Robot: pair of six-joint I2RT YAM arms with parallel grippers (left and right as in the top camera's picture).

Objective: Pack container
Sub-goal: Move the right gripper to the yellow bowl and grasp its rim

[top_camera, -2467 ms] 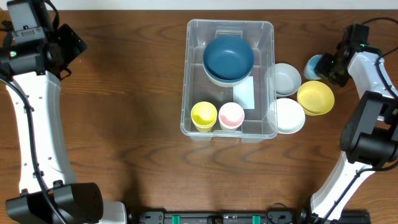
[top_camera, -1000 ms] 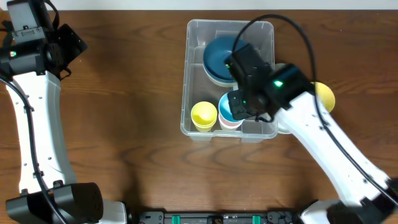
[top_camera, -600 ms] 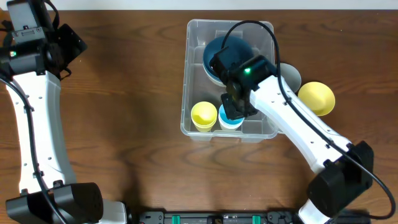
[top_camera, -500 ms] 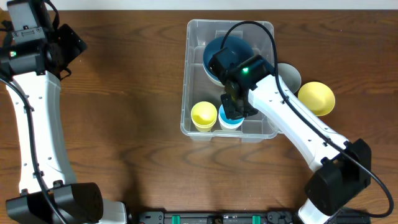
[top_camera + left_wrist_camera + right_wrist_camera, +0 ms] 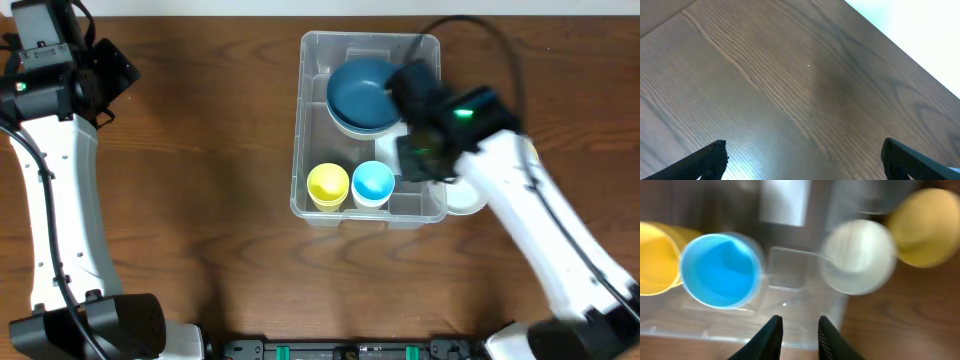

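The container (image 5: 300,120), a clear bin, stands at mid-table. It holds a dark blue bowl (image 5: 365,95) at the far end, and a yellow cup (image 5: 328,186) and a light blue cup (image 5: 373,184) side by side at the near end. My right gripper (image 5: 420,160) hovers over the bin's right side. In the right wrist view it (image 5: 799,319) is open and empty above the bin's near right corner, with the blue cup (image 5: 720,270) to its left. My left gripper (image 5: 802,150) is wide open over bare wood at the far left.
A white bowl (image 5: 857,255) and a yellow bowl (image 5: 925,227) sit on the table just right of the bin, with a grey bowl (image 5: 875,195) behind them. A white label (image 5: 782,202) lies on the bin's floor. The table's far edge (image 5: 900,45) shows pale.
My right gripper carried the light blue cup into the bin, set it into the pink cup, opened and drew off to the right. The left arm has not moved.
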